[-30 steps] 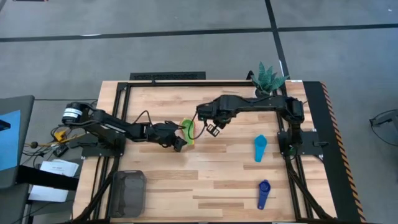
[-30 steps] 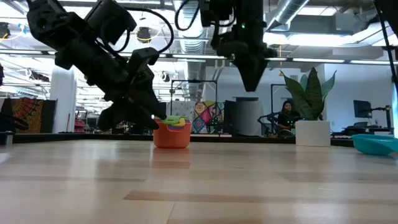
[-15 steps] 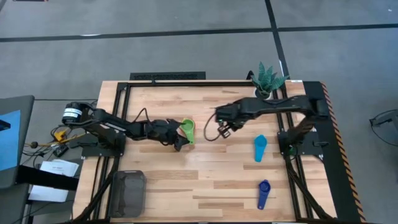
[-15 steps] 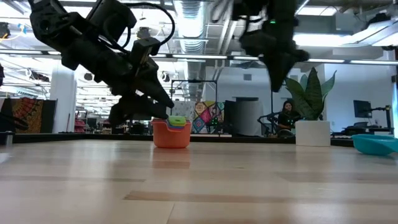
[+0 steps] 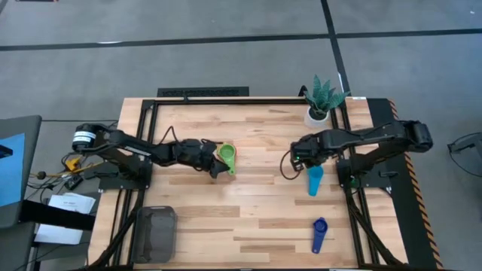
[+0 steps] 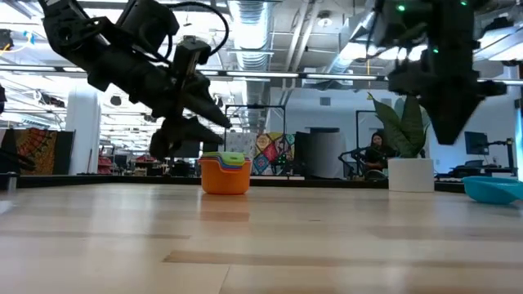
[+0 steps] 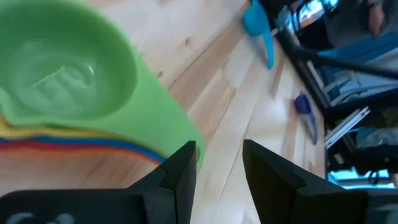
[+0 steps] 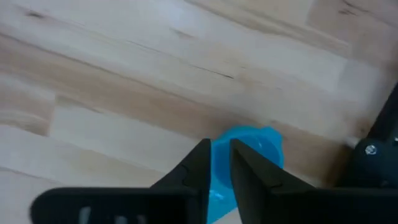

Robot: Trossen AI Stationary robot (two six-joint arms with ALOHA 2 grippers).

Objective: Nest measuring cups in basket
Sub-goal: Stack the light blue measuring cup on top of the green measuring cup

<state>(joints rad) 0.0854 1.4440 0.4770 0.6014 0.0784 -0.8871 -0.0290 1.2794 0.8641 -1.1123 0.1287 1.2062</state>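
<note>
A: What is seen on the left side of the table [image 5: 256, 218]?

B: The basket [image 5: 156, 233] is seen at the near left corner. It looks empty, but its inside is hard to make out. Farther back, the left gripper [image 5: 217, 166] is held just beside the stacked cups [image 5: 226, 156]. Its fingers are parted a little, and nothing is held between them.

A: How are those cups stacked?

B: A green cup [image 7: 74, 81] is set on top. Yellow and red rims are seen under it, and an orange cup [image 6: 224, 177] is at the bottom.

A: And on the right?

B: The right gripper [image 5: 302, 156] is hung well above the table, right next to the teal cup [image 5: 314, 179]. Its fingers [image 8: 198, 163] are nearly closed, with only a thin gap, and the cup is not gripped. The dark blue cup [image 5: 319, 234] is lying alone near the front edge. A plant in a white pot [image 5: 317, 114] is kept at the back.
</note>
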